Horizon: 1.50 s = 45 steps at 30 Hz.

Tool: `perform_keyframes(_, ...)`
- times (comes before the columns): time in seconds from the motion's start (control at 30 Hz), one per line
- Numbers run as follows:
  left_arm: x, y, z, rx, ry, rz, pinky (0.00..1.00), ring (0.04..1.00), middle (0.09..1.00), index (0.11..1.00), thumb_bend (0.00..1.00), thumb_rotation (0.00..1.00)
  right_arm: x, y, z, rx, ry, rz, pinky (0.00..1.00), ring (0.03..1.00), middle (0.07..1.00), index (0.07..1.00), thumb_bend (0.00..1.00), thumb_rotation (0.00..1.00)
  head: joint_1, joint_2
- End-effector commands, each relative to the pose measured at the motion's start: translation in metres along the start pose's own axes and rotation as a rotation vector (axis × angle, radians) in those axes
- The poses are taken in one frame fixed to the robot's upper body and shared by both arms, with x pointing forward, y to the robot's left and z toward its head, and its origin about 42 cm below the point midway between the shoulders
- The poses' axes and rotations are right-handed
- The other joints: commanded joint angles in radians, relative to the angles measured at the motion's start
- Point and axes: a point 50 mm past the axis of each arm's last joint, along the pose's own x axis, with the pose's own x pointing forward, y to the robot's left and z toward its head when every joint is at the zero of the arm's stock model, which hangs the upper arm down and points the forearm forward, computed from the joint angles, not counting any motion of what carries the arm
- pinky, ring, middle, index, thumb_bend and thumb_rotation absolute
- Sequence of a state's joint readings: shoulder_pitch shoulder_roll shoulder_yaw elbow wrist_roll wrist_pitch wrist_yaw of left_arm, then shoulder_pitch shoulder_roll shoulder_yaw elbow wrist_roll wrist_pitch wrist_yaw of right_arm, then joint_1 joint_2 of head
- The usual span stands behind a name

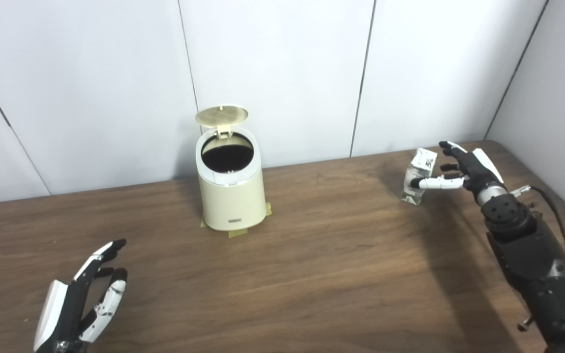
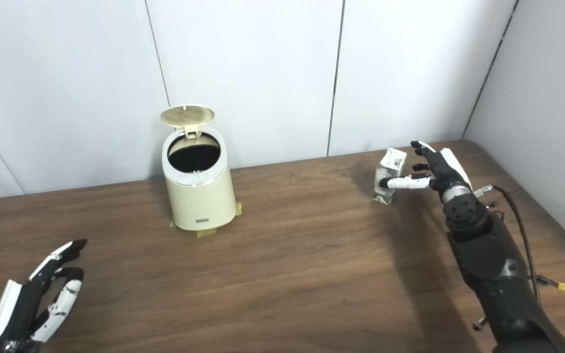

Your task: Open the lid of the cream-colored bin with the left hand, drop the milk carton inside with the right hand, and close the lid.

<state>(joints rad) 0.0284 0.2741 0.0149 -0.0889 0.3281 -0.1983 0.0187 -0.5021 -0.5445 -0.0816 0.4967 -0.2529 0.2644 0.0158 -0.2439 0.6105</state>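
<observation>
The cream-colored bin (image 1: 232, 198) stands at the back of the table, left of centre. Its round lid (image 1: 221, 115) is flipped up and the dark inside shows. A small white milk carton (image 1: 422, 164) stands upright at the back right. My right hand (image 1: 464, 169) is beside it with its fingers apart: the thumb lies across the carton's front, the other fingers stay to its right. The carton rests on the table. My left hand (image 1: 84, 299) hovers low at the front left, open and holding nothing, far from the bin.
Yellow tape pieces (image 1: 237, 233) stick out from under the bin's base. White wall panels (image 1: 282, 73) rise close behind the brown wooden table (image 1: 321, 264). The table's right edge runs just beyond my right arm, where a black cable (image 1: 554, 211) loops.
</observation>
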Motion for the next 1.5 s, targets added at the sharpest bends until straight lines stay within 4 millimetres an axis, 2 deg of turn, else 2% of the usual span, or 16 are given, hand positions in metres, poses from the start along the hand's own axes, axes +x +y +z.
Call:
perform_keyframes(0.0,0.0091,0.0077,0.0098,0.012,-0.057,0.023,0.78,0.865,0.876,0.856,0.31,0.76,0.0100,-0.0266,0.0333,0.011,-0.106,-0.066,0.65,0.798,0.906,0.928,0.96,0.27,0.001,0.000)
perform_keyframes(0.07,0.0091,0.0074,0.0101,0.017,-0.056,0.023,0.77,0.862,0.873,0.854,0.31,0.76,0.0098,-0.0259,0.0337,0.016,-0.113,-0.061,0.66,0.801,0.891,0.932,0.96,0.26,0.002,0.000)
perform_keyframes(0.17,0.0088,0.0070,0.0101,0.018,-0.052,0.022,0.78,0.864,0.876,0.855,0.31,0.77,0.0102,-0.0243,0.0343,0.033,-0.121,-0.054,0.64,0.764,0.869,0.935,0.97,0.27,0.001,0.000)
perform_keyframes(0.33,0.0090,0.0065,0.0112,0.025,-0.058,0.022,0.77,0.860,0.876,0.853,0.30,0.77,0.0118,-0.0223,0.0349,0.056,-0.133,-0.045,0.61,0.731,0.841,0.940,0.95,0.22,0.004,0.000)
perform_keyframes(0.53,0.0088,0.0064,0.0109,0.026,-0.062,0.021,0.77,0.864,0.878,0.855,0.30,0.77,0.0141,-0.0214,0.0344,0.035,-0.142,-0.046,0.61,0.746,0.850,0.927,0.95,0.22,0.005,0.000)
perform_keyframes(0.63,0.0088,0.0065,0.0099,0.023,-0.063,0.022,0.78,0.865,0.879,0.856,0.30,0.77,0.0142,-0.0209,0.0348,0.027,-0.147,-0.046,0.62,0.766,0.852,0.920,0.97,0.25,0.004,0.000)
perform_keyframes(0.83,0.0090,0.0063,0.0096,0.027,-0.063,0.021,0.77,0.862,0.879,0.855,0.30,0.77,0.0121,-0.0199,0.0359,0.030,-0.159,-0.044,0.60,0.746,0.827,0.902,0.93,0.21,0.006,0.000)
perform_keyframes(1.0,0.0085,0.0071,0.0092,0.029,-0.059,0.020,0.77,0.863,0.879,0.855,0.31,0.79,0.0124,-0.0201,0.0349,0.013,-0.167,-0.038,0.70,0.805,0.819,0.882,0.95,0.24,0.005,0.002)
perform_keyframes(1.23,0.0088,0.0071,0.0095,0.018,-0.062,0.020,0.78,0.867,0.877,0.856,0.31,0.78,0.0120,-0.0189,0.0318,0.028,-0.173,-0.055,0.71,0.810,0.810,0.835,0.94,0.21,0.004,0.004)
perform_keyframes(1.27,0.0090,0.0072,0.0094,0.020,-0.062,0.021,0.78,0.866,0.876,0.855,0.31,0.78,0.0115,-0.0185,0.0316,0.026,-0.177,-0.067,0.71,0.805,0.807,0.820,0.93,0.20,0.004,0.005)
perform_keyframes(1.37,0.0092,0.0072,0.0094,0.022,-0.060,0.021,0.77,0.864,0.878,0.856,0.31,0.78,0.0107,-0.0178,0.0320,-0.008,-0.175,-0.116,0.63,0.703,0.732,0.705,0.94,0.18,0.004,0.005)
perform_keyframes(1.47,0.0093,0.0074,0.0096,0.022,-0.064,0.023,0.77,0.864,0.877,0.855,0.30,0.78,0.0099,-0.0168,0.0331,-0.033,-0.177,-0.161,0.57,0.638,0.671,0.666,0.93,0.17,0.003,0.006)
